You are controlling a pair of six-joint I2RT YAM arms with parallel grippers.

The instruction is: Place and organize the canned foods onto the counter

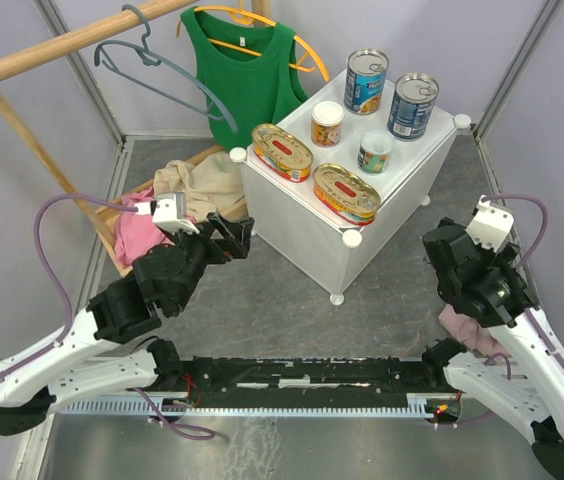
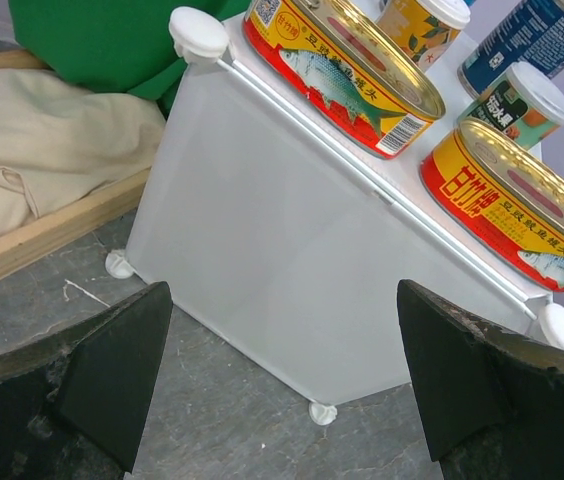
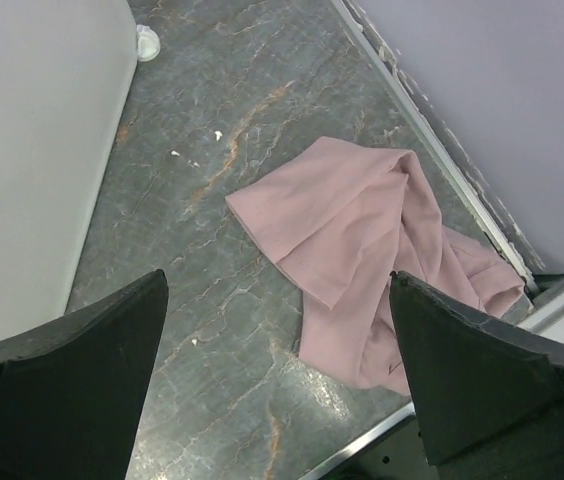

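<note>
All six cans stand on the white counter (image 1: 402, 185). Two tall blue-labelled cans (image 1: 366, 81) (image 1: 413, 105) are at the back. Two small white-lidded cans (image 1: 327, 124) (image 1: 375, 152) are in the middle. Two oval gold tins with red labels (image 1: 282, 152) (image 1: 346, 192) lie along the front-left edge, and both also show in the left wrist view (image 2: 347, 70) (image 2: 517, 200). My left gripper (image 1: 234, 236) is open and empty, raised beside the counter's left wall (image 2: 292, 260). My right gripper (image 1: 440, 255) is open and empty over the floor, right of the counter (image 3: 32, 150).
A wooden tray (image 1: 112, 235) of clothes sits left of the counter, with a beige cloth (image 2: 32, 150). A green tank top (image 1: 242, 70) hangs on a wooden rail behind. A pink cloth (image 3: 372, 250) lies on the grey floor under the right arm.
</note>
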